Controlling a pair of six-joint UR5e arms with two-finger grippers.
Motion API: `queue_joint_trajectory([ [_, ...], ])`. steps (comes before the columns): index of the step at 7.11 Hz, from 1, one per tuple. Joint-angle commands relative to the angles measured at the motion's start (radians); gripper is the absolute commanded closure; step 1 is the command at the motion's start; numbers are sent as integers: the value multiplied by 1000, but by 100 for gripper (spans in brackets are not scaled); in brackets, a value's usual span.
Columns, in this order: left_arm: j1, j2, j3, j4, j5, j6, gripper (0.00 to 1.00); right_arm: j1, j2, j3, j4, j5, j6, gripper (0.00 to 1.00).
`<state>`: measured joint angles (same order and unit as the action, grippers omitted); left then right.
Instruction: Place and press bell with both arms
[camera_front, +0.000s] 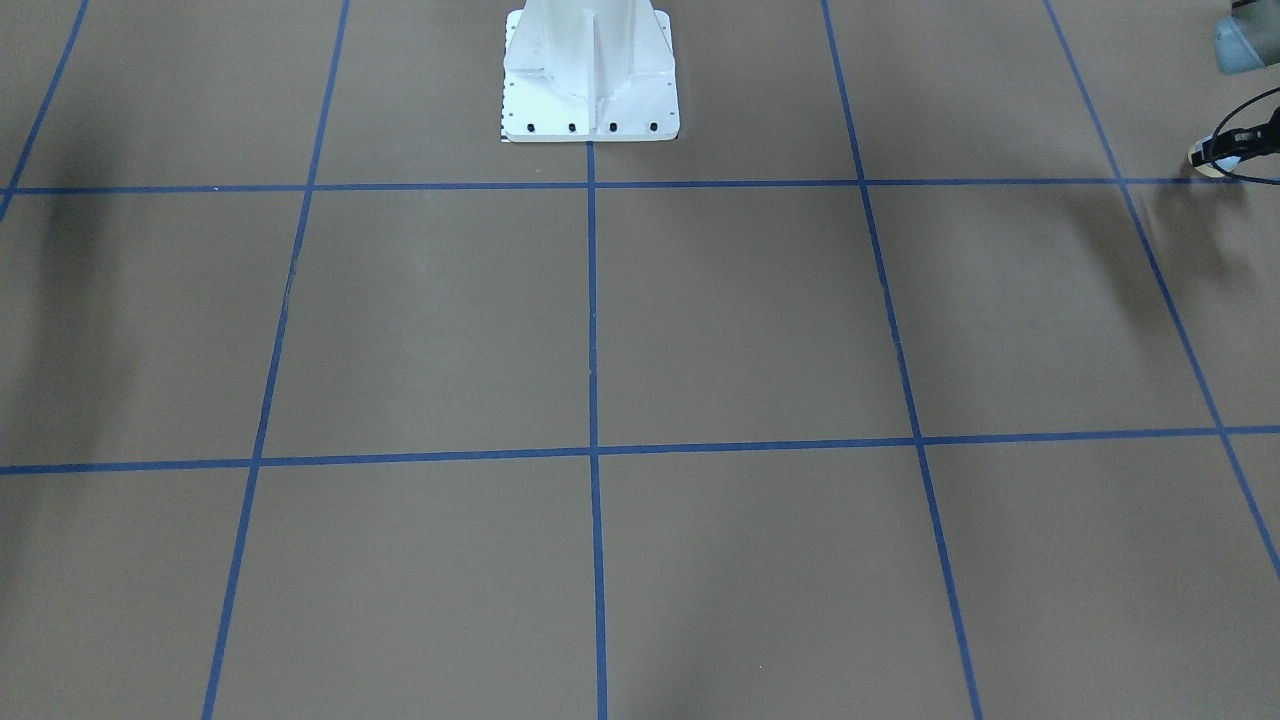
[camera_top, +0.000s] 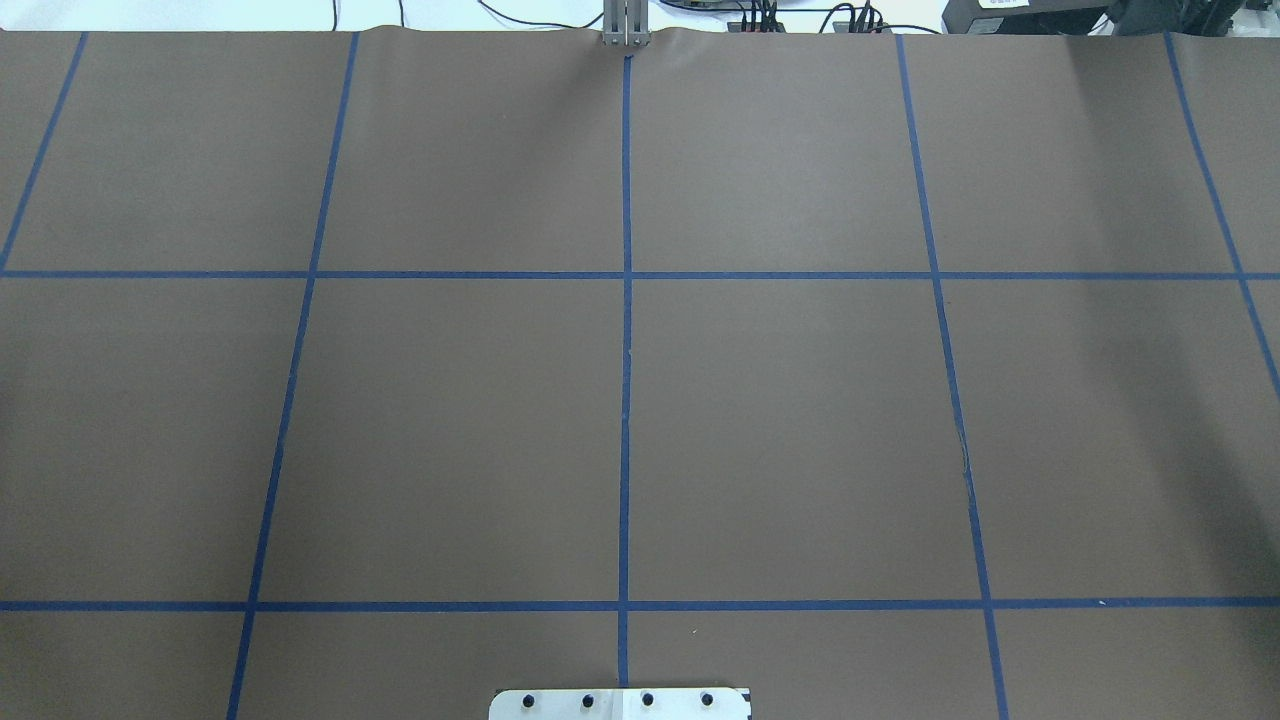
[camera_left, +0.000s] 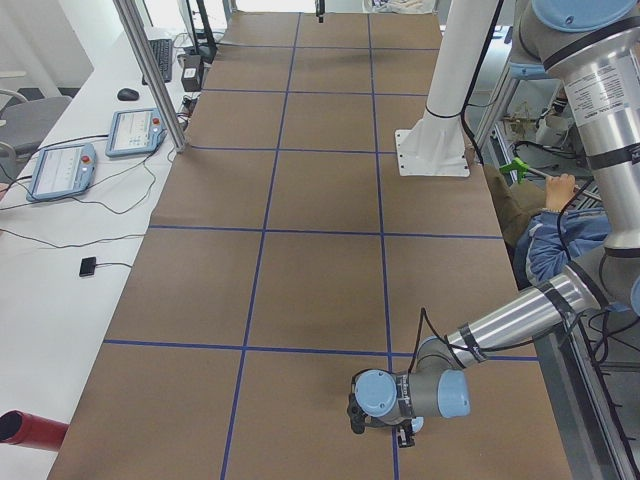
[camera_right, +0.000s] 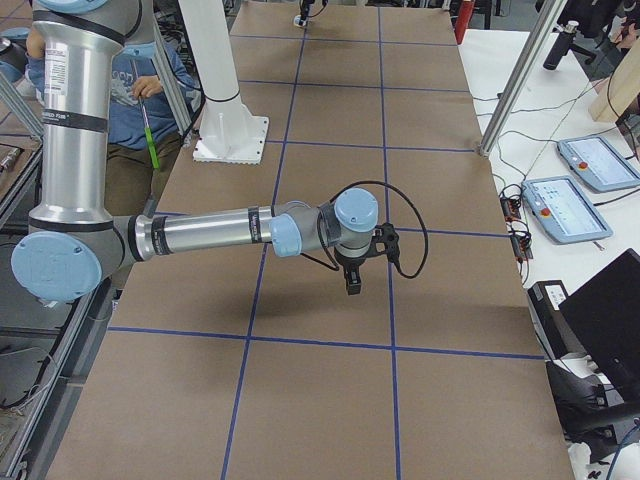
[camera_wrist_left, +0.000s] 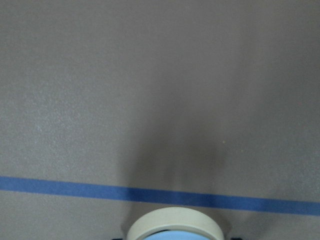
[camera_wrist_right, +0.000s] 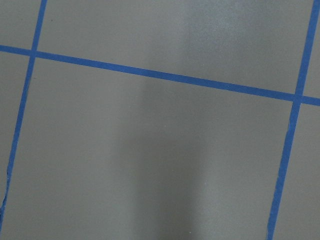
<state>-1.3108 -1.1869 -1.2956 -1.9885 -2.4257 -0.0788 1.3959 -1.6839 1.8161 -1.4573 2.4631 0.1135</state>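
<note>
**Bell (camera_wrist_left: 174, 226) tucked under left gripper (camera_front: 1232, 148)**

Fills just the bottom edge of the left wrist view: cream rim arc, sliver of light-blue dome, just this side of a blue tape line (camera_wrist_left: 160, 195) on the brown table (camera_wrist_left: 150, 75). Also shows at the far right edge of the front-facing view, low by a tape line, black gripper parts directly over and beside it. Cannot tell finger spread there, nor gripping from merely touching, nor resting from barely lifted. Reaches that spot with the left arm (camera_left: 500, 325), stretched low over the table's near end in the left-side view. Hangs well apart above the table, fingers pointing down: right gripper (camera_right: 352, 283) on the outstretched right arm (camera_right: 200, 235). Cannot tell its opening from that side view; nothing seen in it. Sees only brown table and tape lines through the right wrist camera.
</note>
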Motion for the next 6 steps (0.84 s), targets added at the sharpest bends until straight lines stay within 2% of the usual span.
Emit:
queue_joint_trajectory([
  [1, 1, 4, -34, -26, -51, -9, 100, 2, -2, 2, 0, 3, 2, 1],
  [3, -1, 18, -190, 41, -52, -19, 100, 0, -5, 3, 0, 7, 14, 1],
  [5, 1, -43, -444, 275, -42, -50, 100, 0, -4, 5, 0, 7, 15, 1],
  [6, 5, -153, -520, 447, -42, -59, 100, -6, 3, 5, 0, 5, 17, 1],
])
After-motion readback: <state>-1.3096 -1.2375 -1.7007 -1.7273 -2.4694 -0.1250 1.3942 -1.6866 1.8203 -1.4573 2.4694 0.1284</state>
